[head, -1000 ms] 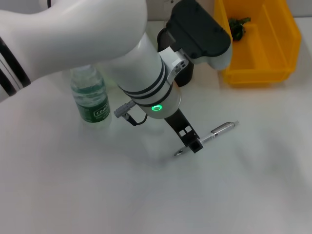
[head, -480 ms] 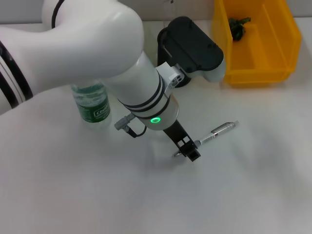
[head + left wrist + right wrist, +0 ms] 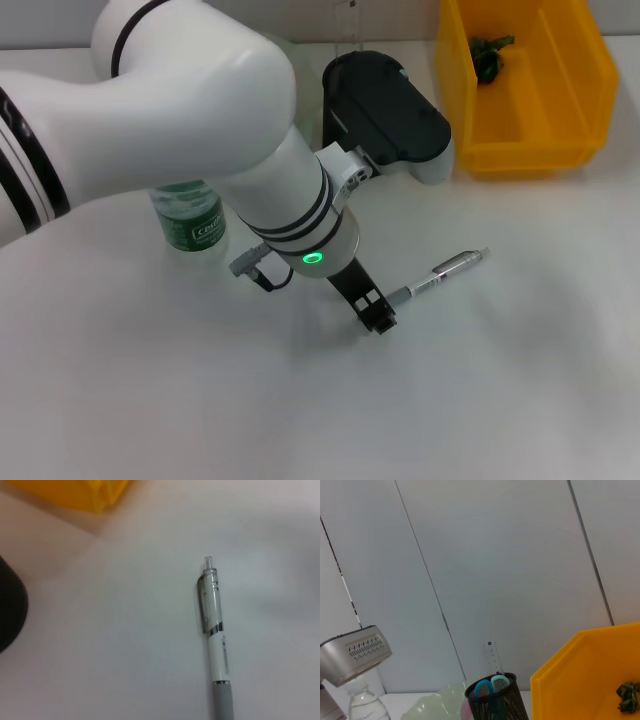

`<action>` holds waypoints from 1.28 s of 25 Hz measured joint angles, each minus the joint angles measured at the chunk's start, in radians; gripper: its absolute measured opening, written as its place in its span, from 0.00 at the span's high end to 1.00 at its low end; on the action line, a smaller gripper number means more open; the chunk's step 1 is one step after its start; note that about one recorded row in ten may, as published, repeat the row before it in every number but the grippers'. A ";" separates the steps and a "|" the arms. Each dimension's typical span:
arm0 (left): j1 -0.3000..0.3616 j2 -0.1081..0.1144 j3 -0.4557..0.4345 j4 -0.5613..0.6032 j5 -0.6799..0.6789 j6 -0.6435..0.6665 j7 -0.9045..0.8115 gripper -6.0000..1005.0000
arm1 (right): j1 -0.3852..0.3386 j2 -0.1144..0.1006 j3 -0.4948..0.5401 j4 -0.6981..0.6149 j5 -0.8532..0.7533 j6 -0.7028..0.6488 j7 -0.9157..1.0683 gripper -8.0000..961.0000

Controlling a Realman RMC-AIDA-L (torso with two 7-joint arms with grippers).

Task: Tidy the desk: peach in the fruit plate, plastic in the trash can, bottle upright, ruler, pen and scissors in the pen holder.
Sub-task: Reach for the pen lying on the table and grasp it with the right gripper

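Lying on the white desk (image 3: 480, 400) (grey wall panels behind), the pen (image 3: 440, 275) meets the left claw (image 3: 378, 318), grip unclear.

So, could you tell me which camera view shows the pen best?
The left wrist view: the pen fills it, with clip, plunger and grey grip clear. The head view shows the pen small and partly hidden on the table, its grip end at the left gripper. The right wrist view misses it.
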State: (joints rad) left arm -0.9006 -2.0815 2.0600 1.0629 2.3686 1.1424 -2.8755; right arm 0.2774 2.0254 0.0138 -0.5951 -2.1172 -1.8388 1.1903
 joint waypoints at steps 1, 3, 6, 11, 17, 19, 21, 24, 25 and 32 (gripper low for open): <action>0.000 0.000 0.002 0.000 0.000 0.000 0.000 0.55 | 0.000 0.000 0.000 0.000 0.000 0.000 0.000 0.36; 0.000 0.000 0.005 -0.003 -0.001 -0.001 0.000 0.55 | 0.000 0.000 0.000 0.000 0.001 0.000 0.000 0.36; 0.000 0.000 0.009 -0.004 -0.001 -0.001 0.000 0.55 | 0.000 0.000 0.000 0.000 0.001 0.000 0.000 0.36; 0.001 0.000 0.017 -0.006 -0.003 -0.001 -0.001 0.56 | 0.002 0.001 0.000 0.000 0.001 0.000 0.000 0.36; 0.006 0.000 0.020 -0.006 -0.003 0.000 -0.001 0.58 | 0.002 0.001 0.000 0.009 0.001 0.000 0.000 0.36; 0.007 0.000 0.020 -0.004 -0.003 0.000 -0.001 0.58 | 0.004 -0.001 0.000 0.019 0.000 0.002 -0.001 0.36; 0.007 0.000 0.021 -0.001 -0.003 0.000 -0.001 0.59 | 0.005 -0.003 0.000 0.024 0.000 0.005 -0.001 0.36; 0.007 0.000 0.023 0.002 -0.003 0.000 -0.001 0.62 | 0.007 -0.003 0.000 0.025 0.000 0.006 -0.001 0.36; 0.007 0.000 0.023 0.003 -0.003 -0.001 -0.001 0.63 | 0.008 -0.003 0.000 0.025 0.000 0.006 -0.001 0.36; 0.006 0.000 0.025 0.003 -0.003 -0.008 -0.001 0.67 | 0.010 -0.002 0.000 0.024 0.000 0.007 -0.001 0.35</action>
State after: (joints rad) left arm -0.8943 -2.0815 2.0851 1.0662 2.3654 1.1348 -2.8763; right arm 0.2876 2.0235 0.0138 -0.5707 -2.1169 -1.8316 1.1888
